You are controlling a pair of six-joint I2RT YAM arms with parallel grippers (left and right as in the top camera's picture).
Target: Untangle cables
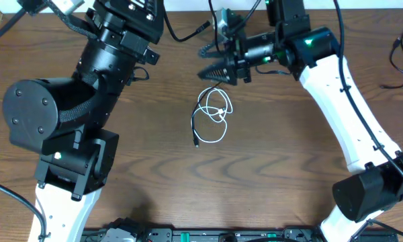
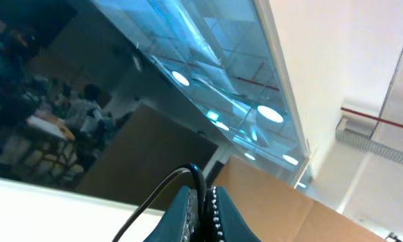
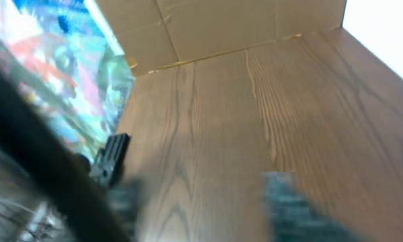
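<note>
Nearest the overhead lens: left arm (image 1: 101, 60), hoisted high and well off to its own side of the coil. Its wrist camera looks at ceiling, not at the surface. Left fingers (image 2: 178, 218) are pressed together, with a thin black cable (image 2: 196, 176) pinched in the seam and trailing away below. I take this for the task's black one, lifted clear, but I am not certain.

Coil (image 1: 215, 111) is the white cable, lying loose on the wood surface (image 1: 269, 175), roughly midway between the two arms. Its long axis runs from the far side toward the arm bases. A darker strand (image 1: 196, 138) with a small plug trails off the coil's near end. I cannot tell whether it belongs to the white cable.

Right fingers (image 1: 211, 72) sit just beyond the coil's far end, apart from it, tips turned toward the left arm's side. The right wrist view is badly smeared. It shows two dark blurs well apart with bare wood between, so I read the right fingers as spread and holding nothing.

Judgement: the right arm is much the nearer to the coil. The coming move is the right fingers closing while still well above the surface, clear of the coil.
</note>
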